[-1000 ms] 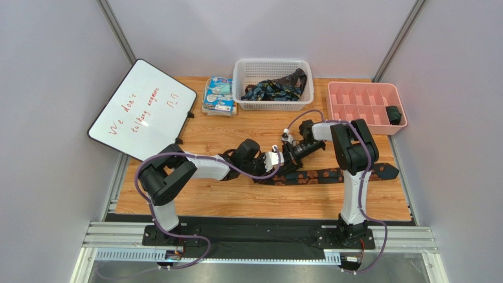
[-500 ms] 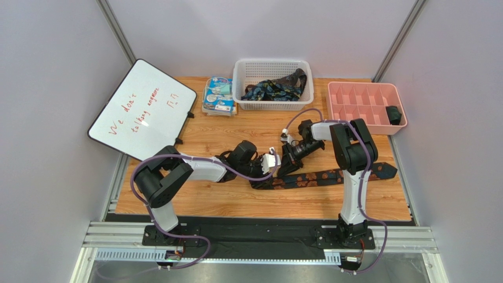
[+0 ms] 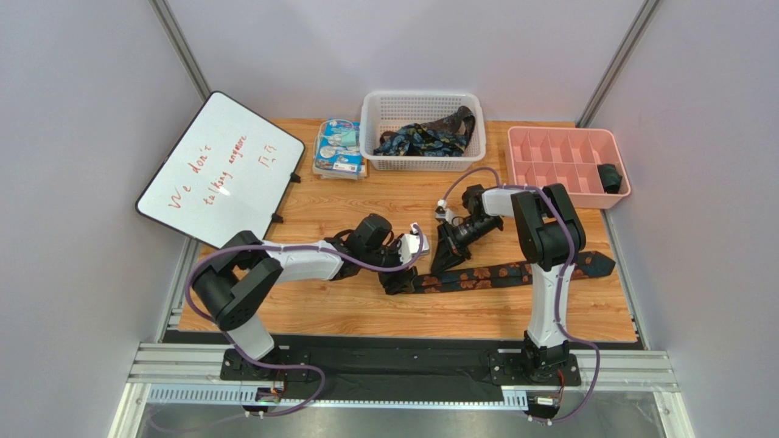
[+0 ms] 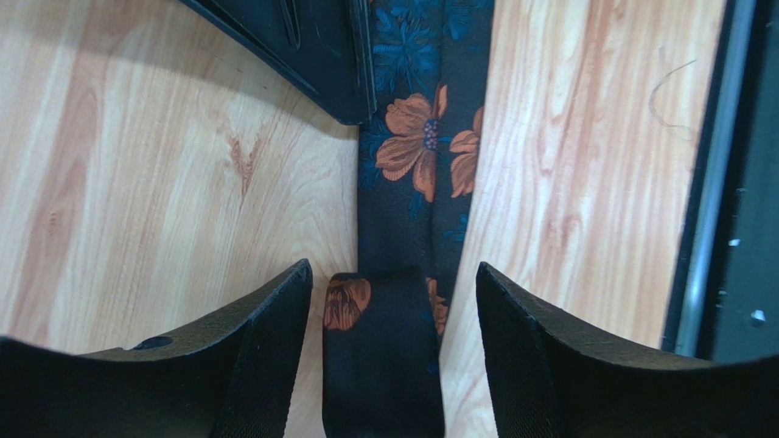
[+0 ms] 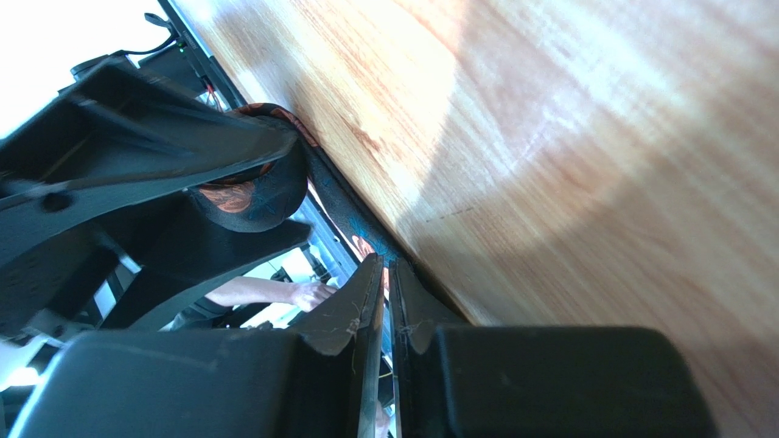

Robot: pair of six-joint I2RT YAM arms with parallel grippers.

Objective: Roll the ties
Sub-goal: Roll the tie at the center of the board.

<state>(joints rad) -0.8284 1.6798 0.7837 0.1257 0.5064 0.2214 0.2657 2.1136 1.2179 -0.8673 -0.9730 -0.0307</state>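
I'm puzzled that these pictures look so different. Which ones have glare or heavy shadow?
Right wrist view: white glare washes out the wooden table and the top-left corner. Left wrist view: sharp on the tie, end effector fingers dark, little detail. Top view: evenly lit.

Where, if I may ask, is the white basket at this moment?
Top view: the white basket sits at the table's far edge, between the blue-white packet on its left and the pink tray on its right.
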